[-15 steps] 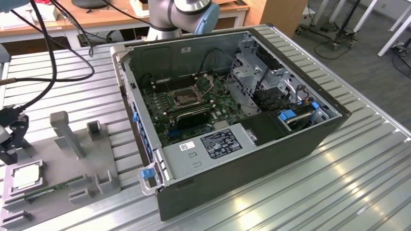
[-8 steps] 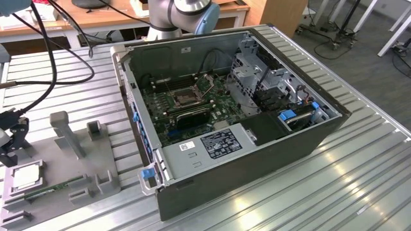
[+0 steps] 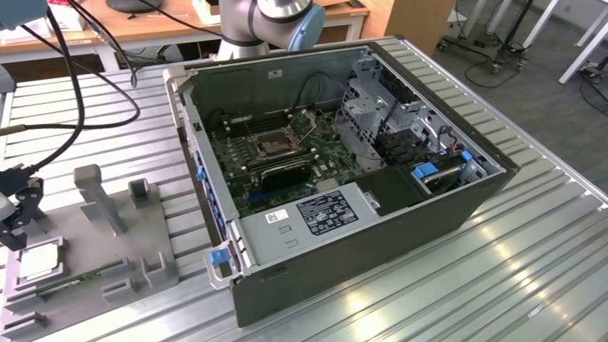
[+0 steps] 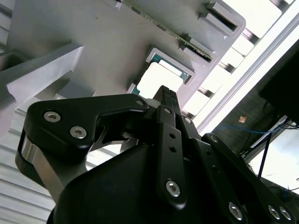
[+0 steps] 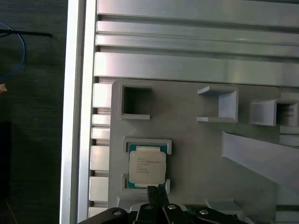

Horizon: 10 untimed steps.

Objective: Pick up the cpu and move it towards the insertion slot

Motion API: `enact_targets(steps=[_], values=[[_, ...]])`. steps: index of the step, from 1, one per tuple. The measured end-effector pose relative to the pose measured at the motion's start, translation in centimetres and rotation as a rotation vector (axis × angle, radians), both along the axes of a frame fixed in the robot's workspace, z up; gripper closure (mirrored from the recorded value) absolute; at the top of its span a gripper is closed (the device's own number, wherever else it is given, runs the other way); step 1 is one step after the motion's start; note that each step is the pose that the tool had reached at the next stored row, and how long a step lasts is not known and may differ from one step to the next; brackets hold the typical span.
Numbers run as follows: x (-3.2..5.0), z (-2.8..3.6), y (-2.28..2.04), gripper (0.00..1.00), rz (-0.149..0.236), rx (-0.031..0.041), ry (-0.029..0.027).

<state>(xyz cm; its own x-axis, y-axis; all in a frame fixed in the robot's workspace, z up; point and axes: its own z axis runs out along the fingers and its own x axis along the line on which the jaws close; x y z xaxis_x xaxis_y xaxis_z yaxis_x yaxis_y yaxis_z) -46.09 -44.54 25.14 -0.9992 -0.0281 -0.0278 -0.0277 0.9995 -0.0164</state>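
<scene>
1. At the exterior view's left edge, the gripper [image 3: 16, 226] hangs over the grey tray [image 3: 90, 249], close above the cpu [image 3: 38, 262]. The chip lies flat in its square recess with the pale metal top up.
2. In the first wrist view the cpu [image 5: 147, 165] sits in its pocket, framed by low raised corners. The dark tip of the gripper [image 5: 154, 192] stands just beside one edge of the chip; whether the two touch is not clear.
3. In the second wrist view the gripper [image 4: 164, 93] looms large, and the cpu [image 4: 156, 79] is a bright patch just past its tip. None of the views settles whether the gripper is spread or pressed together, so I cannot tell. The chip rests in the tray, not lifted.
4. The step in hand looks like the approach for the pick-up. The carry has not begun.
5. The insertion slot [image 3: 275, 142] is well apart from the tray. It lies on the green circuit board [image 3: 238, 164] inside the open computer case [image 3: 399, 228], near the exterior view's middle.
6. By my judgement, the pick-up calls for:
   - centring over the chip;
   - a hold on two opposite edges, clear of the pocket's raised corners;
   - a straight lift, since so thin a part offers little to grip and could tilt or catch.
7. The memory stick [image 3: 81, 279] lies near the cpu in the same tray and should be left undisturbed.
</scene>
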Motion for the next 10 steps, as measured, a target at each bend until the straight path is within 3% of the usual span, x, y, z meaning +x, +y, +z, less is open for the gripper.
enact_targets(steps=[10], values=[[-0.09, -0.98, -0.04, 0.89, 0.0, -0.0082, 0.0]])
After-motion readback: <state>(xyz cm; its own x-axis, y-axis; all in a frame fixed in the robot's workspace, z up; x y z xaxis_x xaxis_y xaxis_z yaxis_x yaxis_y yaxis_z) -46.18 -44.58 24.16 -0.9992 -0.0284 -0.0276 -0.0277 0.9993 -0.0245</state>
